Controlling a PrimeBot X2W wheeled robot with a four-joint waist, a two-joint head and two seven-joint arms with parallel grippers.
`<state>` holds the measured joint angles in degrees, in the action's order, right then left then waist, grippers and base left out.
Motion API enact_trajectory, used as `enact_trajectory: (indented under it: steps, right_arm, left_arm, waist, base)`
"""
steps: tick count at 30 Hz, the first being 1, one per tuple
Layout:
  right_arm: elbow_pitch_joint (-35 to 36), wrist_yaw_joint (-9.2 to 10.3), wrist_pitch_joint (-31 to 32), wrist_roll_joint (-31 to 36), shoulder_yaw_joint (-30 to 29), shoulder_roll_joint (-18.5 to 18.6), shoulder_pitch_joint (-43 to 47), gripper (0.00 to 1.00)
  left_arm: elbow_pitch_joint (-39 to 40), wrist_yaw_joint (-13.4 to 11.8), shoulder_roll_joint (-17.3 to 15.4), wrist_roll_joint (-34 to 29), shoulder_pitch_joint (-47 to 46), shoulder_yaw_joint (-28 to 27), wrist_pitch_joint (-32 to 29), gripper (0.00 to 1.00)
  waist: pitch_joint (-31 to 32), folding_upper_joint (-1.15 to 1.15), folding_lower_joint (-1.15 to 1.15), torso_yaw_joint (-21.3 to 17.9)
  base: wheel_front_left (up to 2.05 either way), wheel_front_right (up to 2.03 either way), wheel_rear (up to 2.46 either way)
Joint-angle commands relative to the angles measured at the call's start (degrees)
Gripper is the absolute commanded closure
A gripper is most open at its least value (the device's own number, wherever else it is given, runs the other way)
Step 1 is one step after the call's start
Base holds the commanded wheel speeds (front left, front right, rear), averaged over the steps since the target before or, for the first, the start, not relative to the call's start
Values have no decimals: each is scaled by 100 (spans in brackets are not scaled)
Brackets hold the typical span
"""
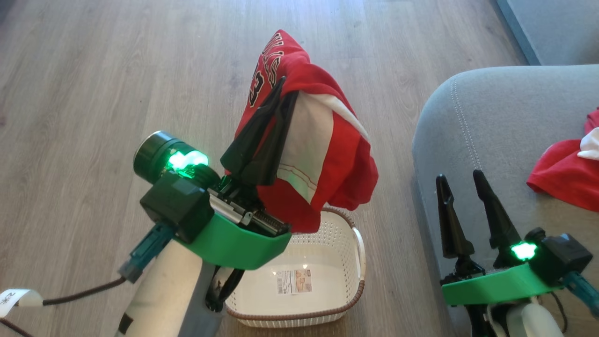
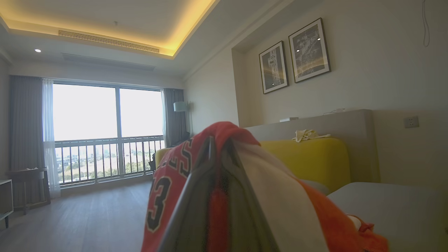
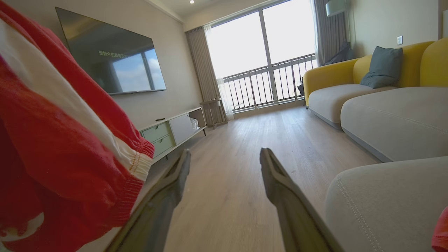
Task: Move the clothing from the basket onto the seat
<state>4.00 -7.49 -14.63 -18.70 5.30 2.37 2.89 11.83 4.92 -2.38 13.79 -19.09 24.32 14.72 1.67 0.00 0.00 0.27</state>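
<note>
Now, your left gripper (image 1: pixel 286 91) pinching striped garment (image 1: pixel 327 140) at bunched fold: reads soft, light, floppy, drapes limp above basket (image 1: pixel 359 243); right gripper (image 1: pixel 458 175) spread, empty, over seat (image 1: pixel 496 117) edge.

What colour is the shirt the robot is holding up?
The shirt is red with a white stripe and black lettering, clearest in the head view.

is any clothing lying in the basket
No, the basket is bare inside but for a sticker; the red garment hangs from the left end effector above it.
</note>
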Motion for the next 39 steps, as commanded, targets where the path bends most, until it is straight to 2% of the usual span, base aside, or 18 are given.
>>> enact_trajectory:
  steps: [1,6,8,11,12,19,22,26,30,39]
  right_arm:
    - [337,0,-37,51,154,51,-222,0]
    - [773,0,-37,277,345,51,-152,0]
    - [797,0,-37,329,692,59,-51,0]
    - [898,0,-37,488,1228,332,43,0]
    - [898,0,-37,488,1228,332,43,0]
    - [1352,0,-37,585,1884,960,136,0]
    - [1589,0,-37,550,2084,1080,56,0]
    - [1781,0,-37,595,2171,1061,-36,0]
    - [1762,0,-37,822,2025,837,-82,0]
    - [1359,0,-37,988,1997,644,-237,0]
  left_arm:
    - [134,15,-50,3,-347,-166,28,100]
    - [28,27,-50,24,-318,-194,28,100]
    - [16,29,-50,42,-323,-207,28,100]
    - [9,25,-50,73,-326,-250,28,100]
    - [9,25,-50,73,-326,-250,28,100]
    - [-29,34,-50,71,-295,-356,28,100]
    - [-78,46,-50,41,-275,-381,28,100]
    - [-116,58,-50,11,-257,-353,28,100]
    - [-125,77,-50,-131,-263,-250,28,100]
    - [-95,60,-50,-183,-176,-66,28,100]
  waist:
    - [-10,0,0,-18]
    - [-23,0,0,-45]
    - [-23,0,0,-42]
    - [-26,0,0,-44]
    - [-26,0,0,-44]
    - [-44,0,0,-72]
    - [-49,0,0,-88]
    - [-40,0,0,-80]
    - [-21,0,0,-28]
    - [46,0,0,71]
  base:
    - [0,0,0]
    - [0,0,0]
    - [0,0,0]
    - [0,0,0]
    - [0,0,0]
    - [0,0,0]
    - [0,0,0]
    - [0,0,0]
    - [0,0,0]
    - [0,0,0]
